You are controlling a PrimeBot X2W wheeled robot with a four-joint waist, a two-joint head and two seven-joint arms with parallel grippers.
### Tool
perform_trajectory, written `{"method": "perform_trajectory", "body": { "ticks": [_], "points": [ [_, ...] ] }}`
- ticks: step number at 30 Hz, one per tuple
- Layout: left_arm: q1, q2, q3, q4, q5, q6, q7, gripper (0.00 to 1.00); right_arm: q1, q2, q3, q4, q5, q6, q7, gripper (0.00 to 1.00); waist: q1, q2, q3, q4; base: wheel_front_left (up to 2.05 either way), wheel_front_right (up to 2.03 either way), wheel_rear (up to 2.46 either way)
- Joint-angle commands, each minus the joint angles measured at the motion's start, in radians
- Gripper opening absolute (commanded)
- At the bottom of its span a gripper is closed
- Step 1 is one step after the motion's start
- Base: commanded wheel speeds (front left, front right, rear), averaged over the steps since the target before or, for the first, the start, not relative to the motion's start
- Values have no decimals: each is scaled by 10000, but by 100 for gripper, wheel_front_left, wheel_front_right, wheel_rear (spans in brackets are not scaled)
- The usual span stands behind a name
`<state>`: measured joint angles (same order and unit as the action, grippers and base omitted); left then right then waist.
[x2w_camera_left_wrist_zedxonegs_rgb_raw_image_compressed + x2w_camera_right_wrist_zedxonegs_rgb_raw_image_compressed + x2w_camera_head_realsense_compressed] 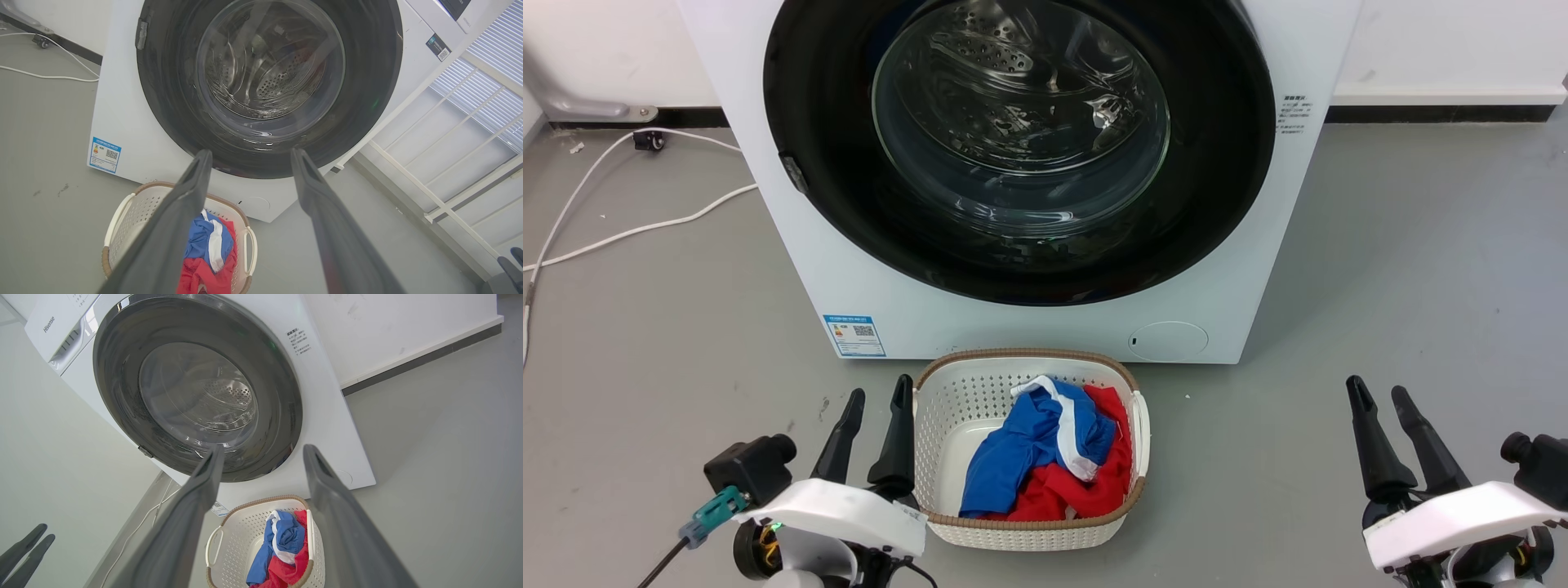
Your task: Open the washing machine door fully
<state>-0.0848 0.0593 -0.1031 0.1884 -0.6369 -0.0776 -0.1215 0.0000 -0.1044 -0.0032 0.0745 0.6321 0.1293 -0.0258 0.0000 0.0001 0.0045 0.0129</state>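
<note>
The white washing machine (1045, 327) stands on the grey floor straight ahead. Its glossy black washing machine door (833, 163) lies flat against the front, shut, with the steel drum visible through the clear window (1021, 122). The door (171, 94) and machine (327, 416) also fill the upper part of both wrist views. My left gripper (879, 392) is open at the lower left, just left of the basket, well short of the door. My right gripper (1378, 390) is open at the lower right, holding nothing.
A white laundry basket (947, 400) with blue and red clothes (1045, 457) sits on the floor directly before the machine, between my grippers. White cables (629, 229) trail over the floor at the left. A white slatted frame (449, 122) stands right of the machine.
</note>
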Motion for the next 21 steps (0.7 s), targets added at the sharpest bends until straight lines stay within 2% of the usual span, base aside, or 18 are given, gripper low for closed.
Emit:
{"method": "perform_trajectory", "body": {
  "ticks": [1, 21],
  "points": [
    [-215, 81, -82, -104, 344, 70, -105, 100, -53, -77, -7, -181, -354, 18, -55, 100, 0, -1, 1, 3, 0, 0, 0],
    [-258, 168, -512, 90, 2457, 150, -607, 100, 200, 174, -213, -479, -2463, 20, -177, 100, 0, -1, -18, -11, 0, 0, 0]
  ]
}}
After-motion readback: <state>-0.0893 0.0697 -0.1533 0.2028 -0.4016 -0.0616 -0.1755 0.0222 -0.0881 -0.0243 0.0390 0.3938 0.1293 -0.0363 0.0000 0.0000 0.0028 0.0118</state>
